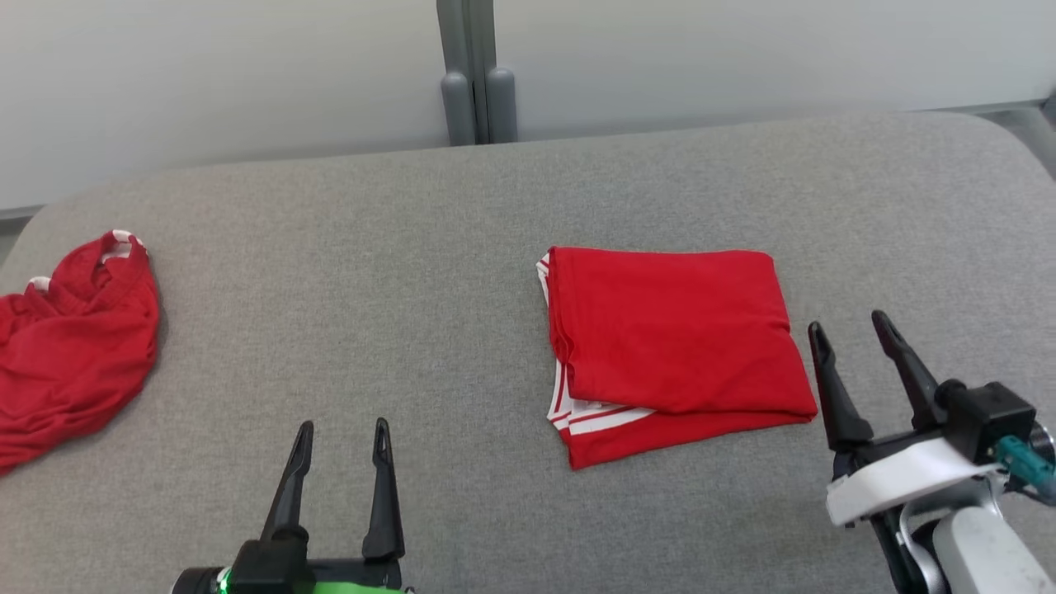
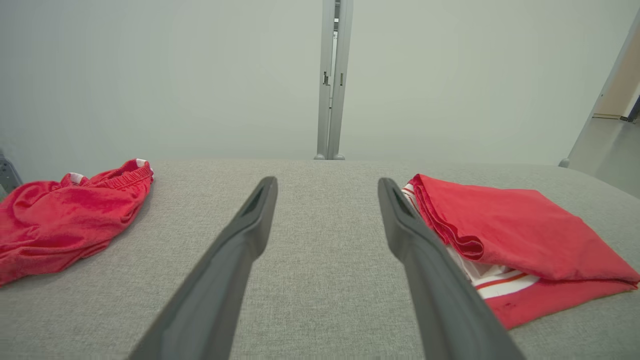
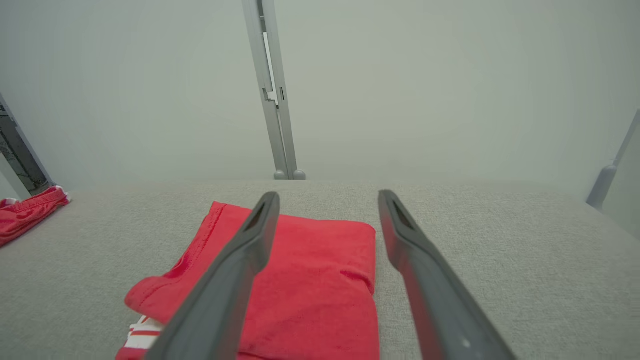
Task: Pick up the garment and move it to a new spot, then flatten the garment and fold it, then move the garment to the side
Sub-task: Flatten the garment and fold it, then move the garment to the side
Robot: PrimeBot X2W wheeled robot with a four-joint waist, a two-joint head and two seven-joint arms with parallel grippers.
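Your left claw (image 1: pixel 343 424) is open and empty. It hangs over bare gray pad (image 1: pixel 371 272), on the near side of the post (image 1: pixel 477 82) and a little to its left. Your right claw (image 1: pixel 848 322) is also spread with nothing in it, well to the right of the post. Its fingertips are just beside the folded garment (image 1: pixel 676 338), apart from its right edge.

The folded garment lies flat on the pad, nearer than the post and slightly to its right. Its long axis runs left-right with a slight skew. White-striped trim pokes out at its left edge and near-left corner.

A crumpled garment (image 1: pixel 74 355), also red, sits far left of the post at the pad's edge. There is bare pad between your left claw and the folded garment.
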